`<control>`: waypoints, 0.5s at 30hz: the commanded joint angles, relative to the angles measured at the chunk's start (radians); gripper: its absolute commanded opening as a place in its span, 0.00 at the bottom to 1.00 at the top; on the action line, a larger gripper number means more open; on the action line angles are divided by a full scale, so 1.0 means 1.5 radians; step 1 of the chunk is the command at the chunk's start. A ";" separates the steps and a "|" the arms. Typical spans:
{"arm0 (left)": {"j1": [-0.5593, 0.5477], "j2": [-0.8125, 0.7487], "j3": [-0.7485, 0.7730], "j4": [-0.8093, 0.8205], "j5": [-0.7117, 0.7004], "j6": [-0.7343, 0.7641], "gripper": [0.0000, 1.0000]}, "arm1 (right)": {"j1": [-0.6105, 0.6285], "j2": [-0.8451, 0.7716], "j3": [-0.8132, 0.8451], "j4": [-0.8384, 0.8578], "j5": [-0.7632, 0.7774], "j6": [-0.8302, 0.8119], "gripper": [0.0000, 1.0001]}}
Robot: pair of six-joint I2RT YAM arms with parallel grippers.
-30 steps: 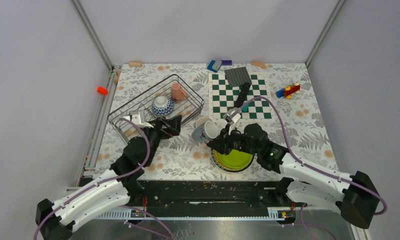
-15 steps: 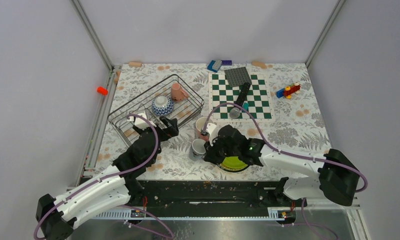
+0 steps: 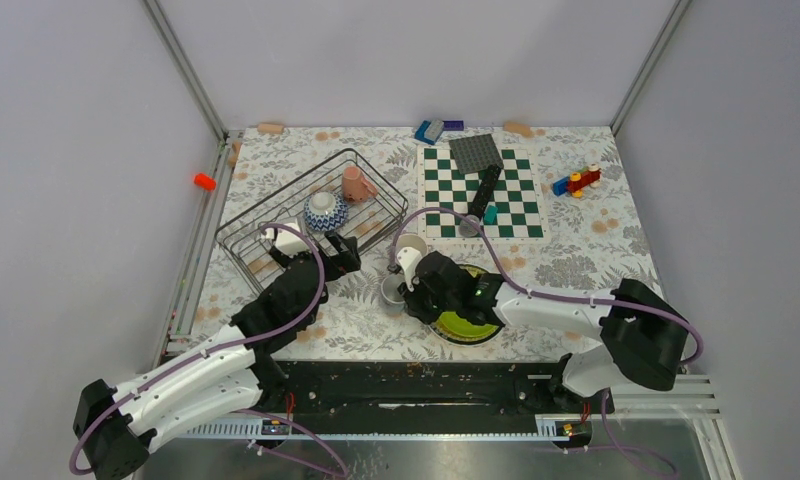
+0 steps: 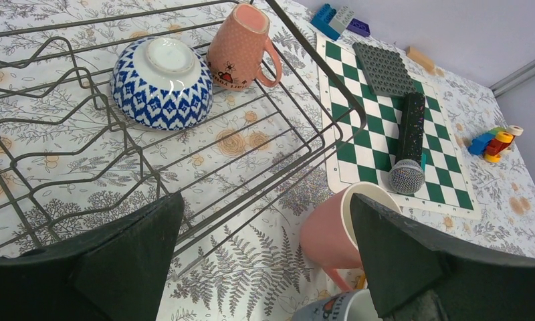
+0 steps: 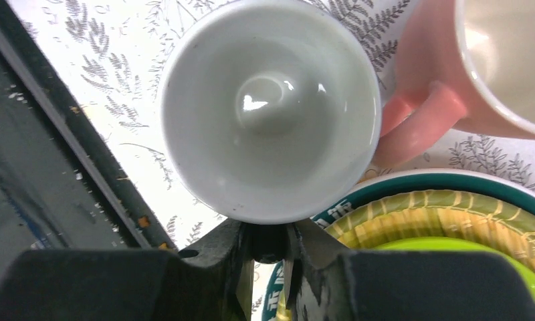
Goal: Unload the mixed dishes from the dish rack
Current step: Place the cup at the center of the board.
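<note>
A second ago the right hand (image 5: 268,246) held the grey mug (image 5: 268,110) tilted above the bench (image 3: 596,262). Now the mug is upright, mouth up, lower and nearer the arms. The hand is still clamped on its near side; I cannot tell whether its foot touches the bench. The right arm has folded in towards the middle.

The mug is just left of the stack of plates (image 3: 468,322), and the handle of the second pink mug (image 4: 325,234) is just beside it.

The left hand (image 4: 265,224) has barely shifted. Its fingers are still wide apart, holding nothing, at the middle of the dish rack's near long side.

The blue patterned bowl (image 3: 325,211) lies upside down in the rack, with a pink mug (image 3: 356,183) beside it, as before.

The rack's pink mug bears a small dark print with lettering too small to read. A red mark shows on the grey mug's wall, also unreadable.
</note>
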 commanded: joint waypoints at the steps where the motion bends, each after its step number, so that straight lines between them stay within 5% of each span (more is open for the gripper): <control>1: -0.001 0.002 0.034 0.018 0.000 0.013 0.99 | 0.006 0.026 0.045 -0.001 0.075 -0.041 0.11; 11: -0.001 -0.001 0.037 0.014 0.000 0.016 0.99 | 0.006 0.025 0.044 -0.003 0.089 -0.043 0.18; 15: -0.001 0.003 0.040 0.013 -0.006 0.019 0.99 | 0.006 0.025 0.052 -0.035 0.102 -0.053 0.39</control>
